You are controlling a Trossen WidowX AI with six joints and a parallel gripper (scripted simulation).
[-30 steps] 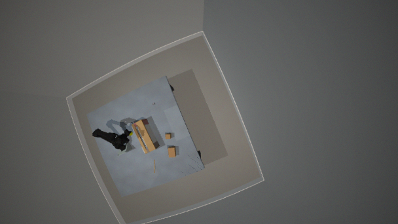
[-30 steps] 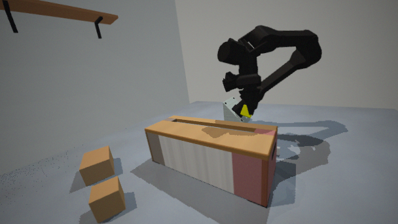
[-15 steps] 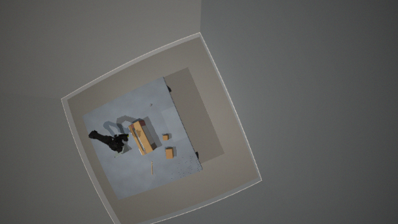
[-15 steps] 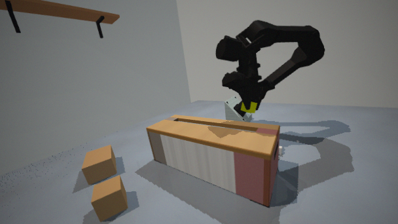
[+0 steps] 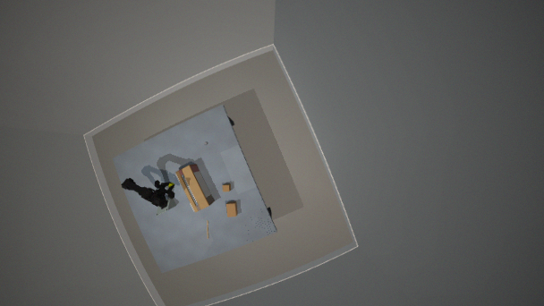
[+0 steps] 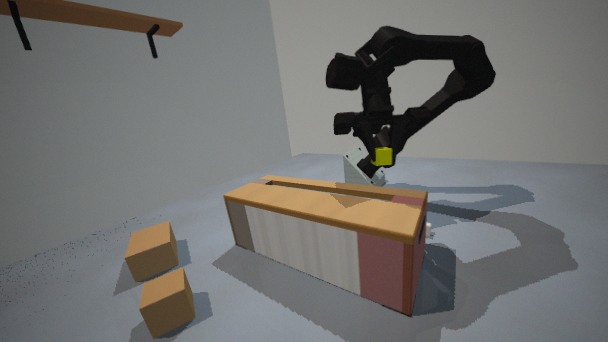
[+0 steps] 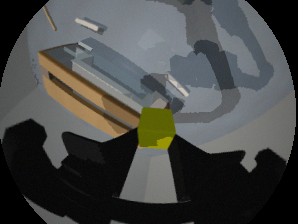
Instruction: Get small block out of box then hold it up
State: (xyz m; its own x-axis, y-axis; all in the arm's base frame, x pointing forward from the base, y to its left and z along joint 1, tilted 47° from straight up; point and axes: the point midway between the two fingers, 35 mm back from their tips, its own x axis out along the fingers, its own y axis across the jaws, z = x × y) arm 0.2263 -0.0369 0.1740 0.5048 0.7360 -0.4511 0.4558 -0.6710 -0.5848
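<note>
The small yellow block [image 5: 171,184] [image 6: 383,156] [image 7: 156,128] is held up in the air between my fingertips. My gripper [image 6: 383,153] [image 7: 154,131] is shut on it. The box [image 5: 190,179] [image 6: 320,206] [image 7: 75,77] stands upright on the table, with a wooden top that has a long slot and a dark red section at one end. In the exterior view, the block shows above and behind the box's far top edge; from above, it is beside the box on the arm's side. The box's inner shelf is mostly hidden.
Two wooden blocks [image 5: 231,208] [image 6: 152,250] stand on the table [image 5: 188,243] on the box's other side from the arm. A thin stick [image 5: 208,230] [image 7: 49,17] lies beyond one box end. A pale angled plate [image 6: 353,167] shows by the arm. Light bars [image 7: 176,84] lie near the box.
</note>
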